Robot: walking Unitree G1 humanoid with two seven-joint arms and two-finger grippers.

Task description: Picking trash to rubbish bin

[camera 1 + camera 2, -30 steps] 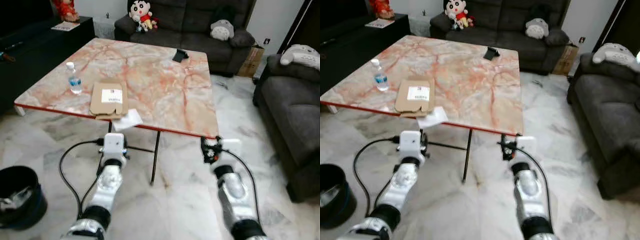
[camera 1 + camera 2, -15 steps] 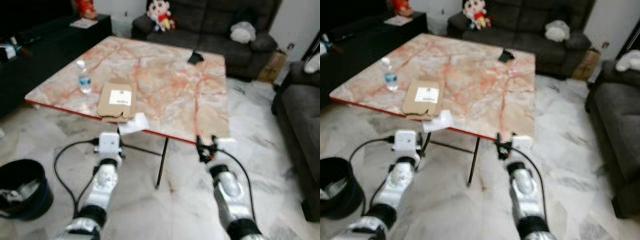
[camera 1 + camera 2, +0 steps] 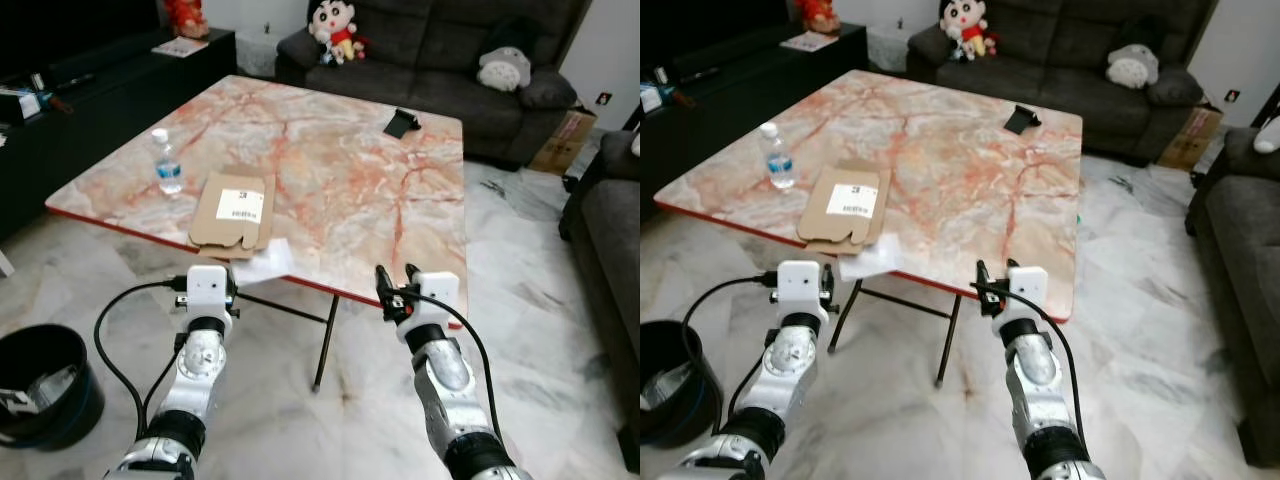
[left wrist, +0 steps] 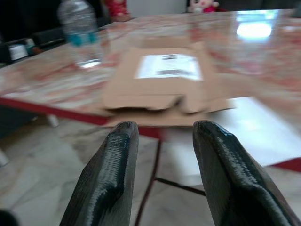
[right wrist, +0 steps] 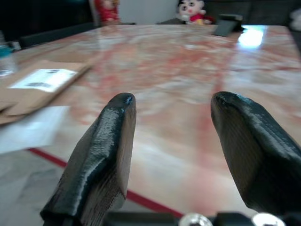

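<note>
On the marble table point(image 3: 330, 170) lie a flat brown cardboard piece point(image 3: 235, 203) with a white label and a white paper point(image 3: 262, 262) that overhangs the near edge. A clear water bottle point(image 3: 167, 163) stands to their left. My left gripper point(image 3: 207, 290) is open just below and before the paper, level with the table edge; the cardboard point(image 4: 164, 77) and bottle point(image 4: 81, 33) lie ahead of it. My right gripper point(image 3: 395, 283) is open at the near right edge of the table, with nothing between its fingers point(image 5: 103, 150).
A black rubbish bin point(image 3: 40, 385) stands on the marble floor at my lower left. A small black object point(image 3: 402, 123) lies at the table's far side. Dark sofas point(image 3: 450, 50) with plush toys stand behind and to the right; a dark cabinet point(image 3: 90, 80) runs along the left.
The whole view has shifted, so the camera has moved closer to the table. Both grippers now sit nearer the table's near edge, still open.
</note>
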